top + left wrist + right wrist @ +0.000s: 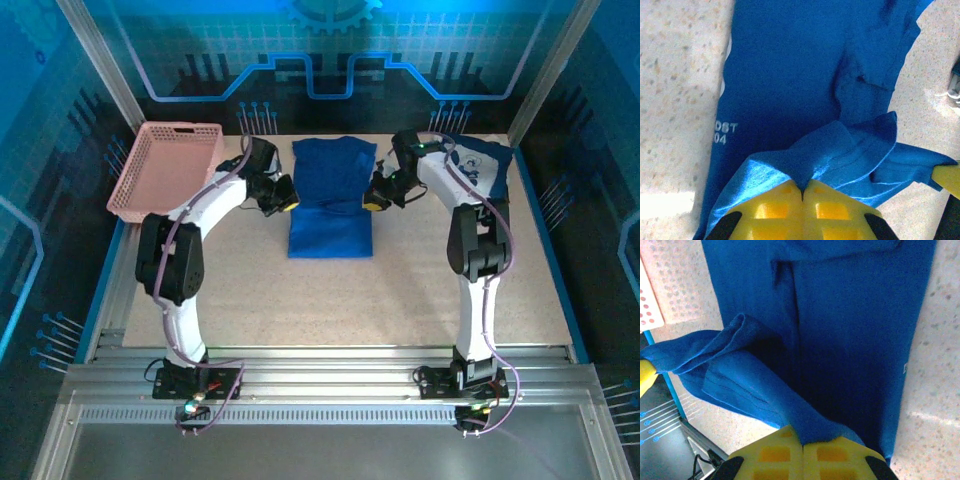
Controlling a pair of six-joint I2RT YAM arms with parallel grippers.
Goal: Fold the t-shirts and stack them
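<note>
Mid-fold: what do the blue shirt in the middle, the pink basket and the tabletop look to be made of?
The blue shirt: soft matte knit cloth, probably cotton; it drapes and bunches in folds. The pink basket: rigid moulded plastic, judging by its lattice of holes. The tabletop: hard, beige with dark speckles, perhaps laminate or composite; the look leaves that open.

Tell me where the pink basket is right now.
Top view: the pink basket sits at the far-left corner of the table, left of the left hand pinching the spread blue t-shirt.

White arms, black joints, lilac cables, yellow pincer fingers (grid-moulded), black bases
</note>
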